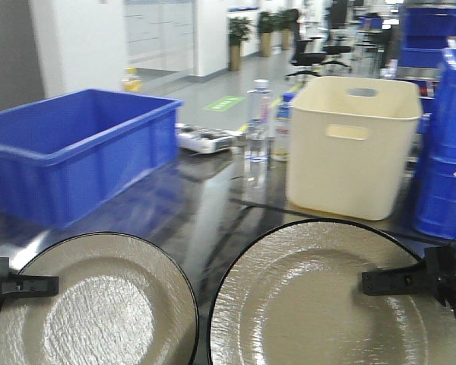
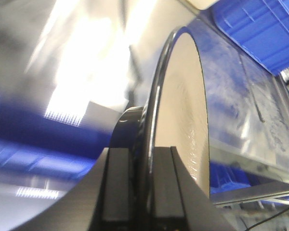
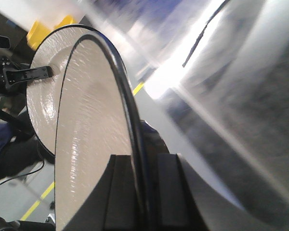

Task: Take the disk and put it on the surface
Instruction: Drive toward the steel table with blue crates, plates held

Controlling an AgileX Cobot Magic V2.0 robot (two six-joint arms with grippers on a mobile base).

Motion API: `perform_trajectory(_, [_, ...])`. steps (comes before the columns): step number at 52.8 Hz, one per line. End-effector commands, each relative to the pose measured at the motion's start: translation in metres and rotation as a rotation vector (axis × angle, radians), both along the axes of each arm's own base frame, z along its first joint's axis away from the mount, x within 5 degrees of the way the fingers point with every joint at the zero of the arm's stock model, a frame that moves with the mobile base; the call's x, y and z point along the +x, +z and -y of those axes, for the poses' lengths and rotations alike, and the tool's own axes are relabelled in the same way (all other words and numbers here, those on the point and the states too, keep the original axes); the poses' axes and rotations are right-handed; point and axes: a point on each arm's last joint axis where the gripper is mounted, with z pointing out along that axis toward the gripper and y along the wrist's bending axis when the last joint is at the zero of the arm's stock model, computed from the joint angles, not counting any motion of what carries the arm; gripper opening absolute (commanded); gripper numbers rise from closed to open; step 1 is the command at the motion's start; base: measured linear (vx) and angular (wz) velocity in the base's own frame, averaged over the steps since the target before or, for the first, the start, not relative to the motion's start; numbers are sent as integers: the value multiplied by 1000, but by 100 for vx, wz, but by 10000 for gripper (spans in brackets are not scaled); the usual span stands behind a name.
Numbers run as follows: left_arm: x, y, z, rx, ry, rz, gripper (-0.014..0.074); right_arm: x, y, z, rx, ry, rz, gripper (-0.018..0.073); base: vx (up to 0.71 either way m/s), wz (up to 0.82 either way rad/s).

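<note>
Two beige, black-rimmed disks fill the bottom of the front view. The left disk [image 1: 99, 304] is clamped at its left rim by my left gripper [image 1: 19, 286], shut on it. The right disk [image 1: 319, 300] is clamped at its right rim by my right gripper [image 1: 391, 281], also shut. In the left wrist view the left disk [image 2: 185, 115] stands edge-on between the left gripper's fingers [image 2: 142, 185]. In the right wrist view the right disk [image 3: 91, 139] runs between the right gripper's fingers [image 3: 144, 192], with the left disk [image 3: 45, 96] behind. Both hang above the dark glossy surface [image 1: 205, 198].
A blue bin [image 1: 72, 152] stands at the left rear of the tabletop, a cream tub [image 1: 353, 144] at the right rear, with clear bottles [image 1: 258, 129] between them. Stacked blue crates [image 1: 444, 144] rise at the far right. A black tape line [image 1: 251, 204] crosses the tabletop.
</note>
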Motion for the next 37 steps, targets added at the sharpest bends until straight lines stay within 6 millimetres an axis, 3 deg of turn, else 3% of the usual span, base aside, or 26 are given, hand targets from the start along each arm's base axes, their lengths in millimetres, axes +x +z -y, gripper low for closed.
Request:
perform_trajectory(1, [-2,31,6,-127,7,91,-8,-5,27,-5,118,-6,82,-9,32,-64])
perform_trajectory(37, [-2,31,6,-126,8,91,-8,-5,27,-5,119,-5,81,-9,22,-54])
